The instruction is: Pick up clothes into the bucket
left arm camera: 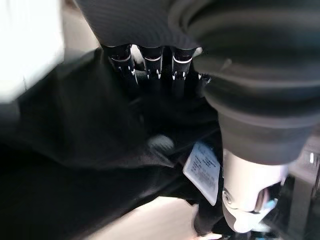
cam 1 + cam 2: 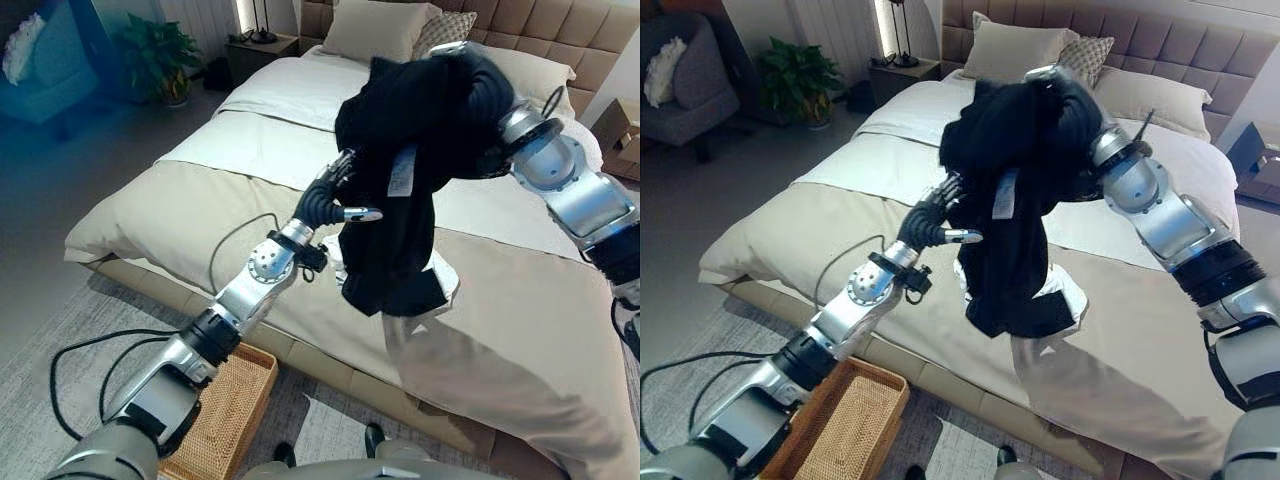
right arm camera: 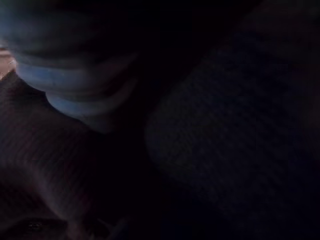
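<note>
Two robot hands, left robot hand [image 2: 335, 200] against black garment [image 2: 400, 150] above bed [image 2: 200, 190].

Black garment [image 2: 400, 200] hangs above bed [image 2: 200, 200], screening right hand; wicker basket [image 2: 225, 410] below-left unobstructed.

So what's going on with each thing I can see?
black garment: lifted off the bed, hanging, draped over the right arm's end.
left hand: fingers against the garment's side; grip unclear.
wicker basket: on the floor beside the bed.
bed: made, pillows at the headboard.
</note>
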### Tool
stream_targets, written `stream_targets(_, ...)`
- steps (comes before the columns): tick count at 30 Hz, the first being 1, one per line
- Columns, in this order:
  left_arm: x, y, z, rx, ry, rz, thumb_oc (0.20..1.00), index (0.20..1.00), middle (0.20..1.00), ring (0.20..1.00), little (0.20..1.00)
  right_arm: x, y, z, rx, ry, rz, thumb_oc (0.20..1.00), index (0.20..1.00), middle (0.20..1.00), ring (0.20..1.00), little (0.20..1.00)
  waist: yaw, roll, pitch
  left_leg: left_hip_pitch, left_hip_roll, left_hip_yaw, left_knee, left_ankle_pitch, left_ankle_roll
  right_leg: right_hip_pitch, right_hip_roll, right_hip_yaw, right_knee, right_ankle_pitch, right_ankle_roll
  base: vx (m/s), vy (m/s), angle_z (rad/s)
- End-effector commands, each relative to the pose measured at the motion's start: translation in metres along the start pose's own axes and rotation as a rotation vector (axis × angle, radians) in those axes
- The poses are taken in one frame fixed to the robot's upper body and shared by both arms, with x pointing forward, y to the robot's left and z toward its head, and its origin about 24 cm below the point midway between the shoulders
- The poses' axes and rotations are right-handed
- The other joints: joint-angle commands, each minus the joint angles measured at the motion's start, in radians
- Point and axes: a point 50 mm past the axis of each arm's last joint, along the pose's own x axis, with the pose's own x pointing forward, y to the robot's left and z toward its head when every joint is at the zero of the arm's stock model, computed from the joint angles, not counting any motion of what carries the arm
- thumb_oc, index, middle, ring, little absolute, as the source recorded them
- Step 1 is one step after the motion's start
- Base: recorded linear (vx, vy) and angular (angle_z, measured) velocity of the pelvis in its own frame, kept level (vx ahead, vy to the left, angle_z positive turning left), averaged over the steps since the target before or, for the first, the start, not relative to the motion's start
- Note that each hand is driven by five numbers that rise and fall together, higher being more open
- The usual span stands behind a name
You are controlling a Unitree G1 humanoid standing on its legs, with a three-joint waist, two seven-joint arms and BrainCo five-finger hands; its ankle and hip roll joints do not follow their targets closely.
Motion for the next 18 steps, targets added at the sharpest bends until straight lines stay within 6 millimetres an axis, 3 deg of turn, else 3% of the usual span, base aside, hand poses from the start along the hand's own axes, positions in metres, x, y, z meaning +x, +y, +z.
stream_targets(1, 0.021, -0.010, 0.009, -0.130, -0.025, -0.034, 1.000, 1.000, 1.000, 1.000, 1.000, 0.003, -0.011, 0.022, 0.055, -0.108, 0.002, 0.200, 0.200, 0.200, 0.200, 0.200, 0.027, -0.032, -0.082, -0.046, -0.015, -0.035, 0.103, -0.091, -0.010, -0.057, -0.016, -0.054, 0.160, -0.065, 0.019, 0.00, 0.000, 0.00)
stream_targets(10, 0.032, -0.026, 0.004, -0.155, 0.012, -0.029, 1.000, 1.000, 1.000, 1.000, 1.000, -0.005, 0.007, 0.050, 0.253, -0.241, 0.090, 0.200, 0.200, 0.200, 0.200, 0.200, 0.041, -0.034, -0.078, -0.046, -0.020, -0.053, 0.101, -0.088, -0.010, -0.043, -0.022, -0.073, 0.152, -0.066, 0.020, -0.01, 0.001, 0.03)
stream_targets(18, 0.039, -0.046, 0.006, -0.201, 0.019, -0.079, 1.000, 1.000, 1.000, 1.000, 1.000, -0.008, 0.019, 0.058, 0.366, -0.276, 0.135, 0.200, 0.200, 0.200, 0.200, 0.200, 0.042, -0.032, -0.073, -0.050, -0.023, -0.060, 0.103, -0.085, -0.008, -0.043, -0.024, -0.077, 0.154, -0.067, 0.020, 0.00, 0.001, 0.01)
